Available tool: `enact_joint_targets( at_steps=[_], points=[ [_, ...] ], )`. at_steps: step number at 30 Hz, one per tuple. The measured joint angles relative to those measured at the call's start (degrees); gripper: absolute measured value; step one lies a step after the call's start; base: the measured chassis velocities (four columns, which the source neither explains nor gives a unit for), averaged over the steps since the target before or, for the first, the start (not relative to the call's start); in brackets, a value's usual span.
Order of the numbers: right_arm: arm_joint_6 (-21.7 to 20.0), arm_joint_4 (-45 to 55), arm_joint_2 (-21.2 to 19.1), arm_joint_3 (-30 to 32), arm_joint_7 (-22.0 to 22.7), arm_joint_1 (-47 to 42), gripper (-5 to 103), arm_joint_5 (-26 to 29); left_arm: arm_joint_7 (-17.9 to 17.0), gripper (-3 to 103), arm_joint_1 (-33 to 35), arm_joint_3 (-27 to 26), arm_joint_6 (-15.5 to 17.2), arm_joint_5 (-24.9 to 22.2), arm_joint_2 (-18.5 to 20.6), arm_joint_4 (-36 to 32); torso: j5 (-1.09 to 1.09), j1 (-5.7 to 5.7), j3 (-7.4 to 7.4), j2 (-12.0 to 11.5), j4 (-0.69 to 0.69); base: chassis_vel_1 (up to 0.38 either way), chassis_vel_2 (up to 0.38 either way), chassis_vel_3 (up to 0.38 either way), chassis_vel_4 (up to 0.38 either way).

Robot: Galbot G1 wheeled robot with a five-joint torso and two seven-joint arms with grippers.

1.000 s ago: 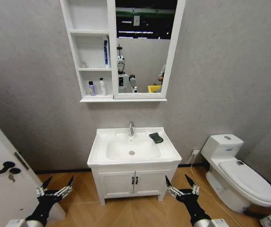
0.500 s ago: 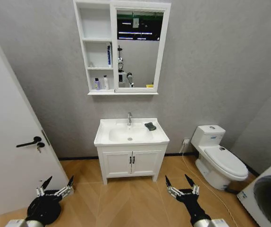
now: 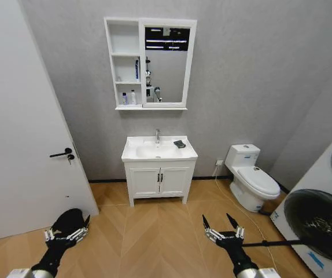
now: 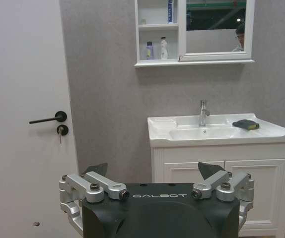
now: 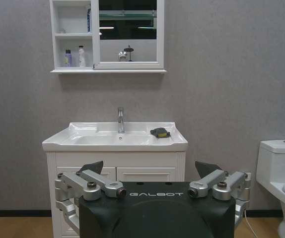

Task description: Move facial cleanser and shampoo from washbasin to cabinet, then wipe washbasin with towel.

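Robot well back from the washbasin (image 3: 159, 152), both tools low over the wood floor (image 3: 154, 231), holding nothing.

Left tool (image 3: 67, 227) and right tool (image 3: 221, 226) both spread wide and empty, each well short of the washbasin, left one nearer the white door (image 3: 21, 127), right one nearer the toilet (image 3: 250, 176). Towel (image 3: 179, 143) lies on the washbasin rim, to the robot's right of the chrome tap (image 3: 157, 136), dark and folded. Cabinet (image 3: 125, 63) hangs on the wall straight above the washbasin, joined to the mirror (image 3: 166, 63); two small bottles (image 4: 155, 49) stand side by side on its bottom shelf, a blue tube (image 3: 136, 69) upright on the middle shelf. Vanity doors (image 3: 159, 180) under the washbasin closed. Washing machine (image 3: 322, 214) far to the right of the washbasin.
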Motion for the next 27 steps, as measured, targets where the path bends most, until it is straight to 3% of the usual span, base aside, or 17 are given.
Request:
enact_joint_targets(
  at_steps=[5, 15, 27],
  points=[
    [0.0, 0.0, 0.0, 0.0, 0.0, 0.0, 100, 0.0, 0.0, 100, 0.0, 0.0, 0.0, 0.0, 0.0, 0.0, 0.03, 0.04, 0.01, 0.0, -0.06, -0.013, -0.015, -0.098, 0.077],
    [0.0, 0.0, 0.0, 0.0, 0.0, 0.0, 100, 0.0, 0.0, 100, 0.0, 0.0, 0.0, 0.0, 0.0, 0.0, 0.01, 0.14, 0.04, -0.1, 0.01, -0.115, -0.037, 0.154, 0.045],
    [0.0, 0.0, 0.0, 0.0, 0.0, 0.0, 100, 0.0, 0.0, 100, 0.0, 0.0, 0.0, 0.0, 0.0, 0.0, 0.08, 0.05, 0.02, 0.0, -0.01, -0.165, -0.225, 0.160, 0.182]
  ],
)
